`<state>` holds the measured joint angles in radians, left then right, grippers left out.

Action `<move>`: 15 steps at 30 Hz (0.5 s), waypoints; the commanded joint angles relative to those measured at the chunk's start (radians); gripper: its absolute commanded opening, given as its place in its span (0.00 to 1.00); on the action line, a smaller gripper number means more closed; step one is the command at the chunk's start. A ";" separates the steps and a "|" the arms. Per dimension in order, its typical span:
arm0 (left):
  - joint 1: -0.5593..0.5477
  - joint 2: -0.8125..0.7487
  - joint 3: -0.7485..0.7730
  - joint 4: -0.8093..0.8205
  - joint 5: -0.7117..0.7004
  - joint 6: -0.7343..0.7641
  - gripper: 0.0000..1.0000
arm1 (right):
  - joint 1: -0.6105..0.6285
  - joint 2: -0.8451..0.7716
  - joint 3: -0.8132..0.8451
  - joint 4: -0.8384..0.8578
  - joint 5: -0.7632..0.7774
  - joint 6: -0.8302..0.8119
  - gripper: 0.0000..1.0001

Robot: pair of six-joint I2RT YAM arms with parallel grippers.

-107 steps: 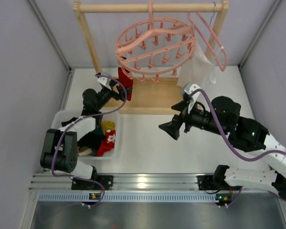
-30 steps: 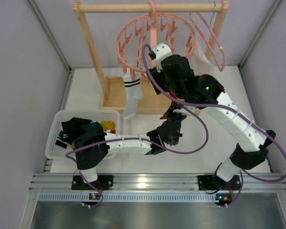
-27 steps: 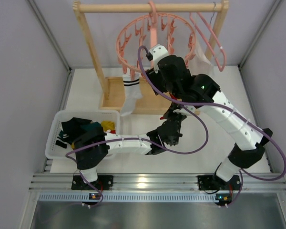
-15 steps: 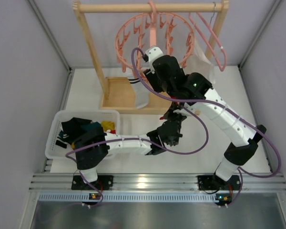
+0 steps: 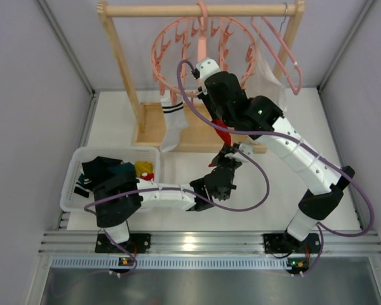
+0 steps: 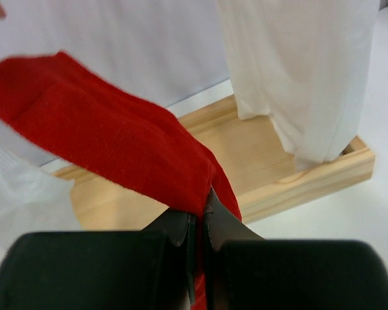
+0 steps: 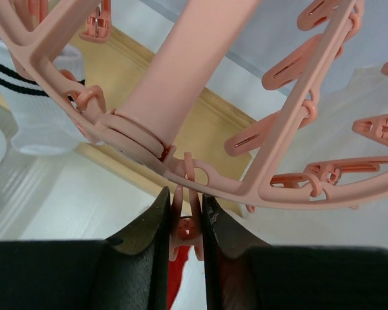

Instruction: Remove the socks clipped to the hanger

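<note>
1. Since a second ago the striped sock (image 5: 172,124) has swung back out to the left of centre, and the left gripper (image 5: 229,152) has dropped a bit toward the bottom of the top view; the red sock (image 5: 220,131) now shows as a taut strip running from it up toward the hanger (image 5: 178,32); the hanger hangs off the wooden rail at top centre; the striped sock is still clipped at the ring's left edge; more socks sit in the bin (image 5: 68,184) at lower left.
2. Left wrist view: the jaws are pinched tight on the red sock at bottom centre; the sock stretches off to the upper left; white bag (image 6: 297,71) hangs at upper right over the wooden base (image 6: 297,174).
3. Right wrist view: right gripper (image 7: 185,210) is nearly closed, with a finger pressed on each side of a pink clip (image 7: 184,229) under the hanger's crossbar; a bit of red peeks out below the clip; the striped sock is at far left.
</note>
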<state>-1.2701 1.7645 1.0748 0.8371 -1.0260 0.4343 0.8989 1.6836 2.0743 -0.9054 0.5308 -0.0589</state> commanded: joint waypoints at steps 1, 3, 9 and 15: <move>-0.006 -0.109 -0.085 0.023 -0.014 -0.078 0.00 | -0.009 -0.033 -0.013 0.076 0.006 0.007 0.13; -0.017 -0.178 -0.168 0.022 -0.037 -0.110 0.00 | -0.012 -0.039 -0.023 0.083 -0.008 0.016 0.19; -0.058 -0.390 -0.314 -0.235 -0.118 -0.350 0.00 | -0.022 -0.056 -0.034 0.105 -0.057 0.030 0.34; -0.058 -0.556 -0.254 -0.976 -0.158 -0.875 0.00 | -0.023 -0.091 -0.082 0.135 -0.104 0.053 0.66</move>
<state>-1.3270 1.2613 0.7826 0.3035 -1.1389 -0.0734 0.8917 1.6547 2.0079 -0.8478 0.4641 -0.0238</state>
